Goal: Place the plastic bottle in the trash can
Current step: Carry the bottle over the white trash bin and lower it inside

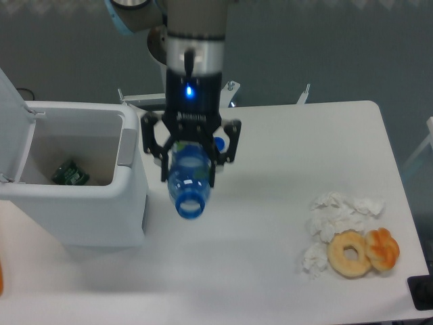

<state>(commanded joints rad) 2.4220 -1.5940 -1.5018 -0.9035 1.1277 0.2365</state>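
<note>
My gripper [189, 161] is shut on the plastic bottle [188, 177], a clear blue-tinted bottle held above the table, its open blue-ringed neck pointing toward the camera and down. It hangs just right of the trash can [74, 220], a large white bin at the left with its lid [12, 122] swung open. The bottle is outside the bin, beside its right wall. A dark green item [70, 173] lies at the bottom of the bin.
A small blue cap [218, 143] lies on the table, mostly visible through a gap in the gripper. Crumpled white tissues [335, 217], a doughnut [350, 253] and an orange pastry [382, 248] sit at the right front. A black object [422, 292] is at the right front corner.
</note>
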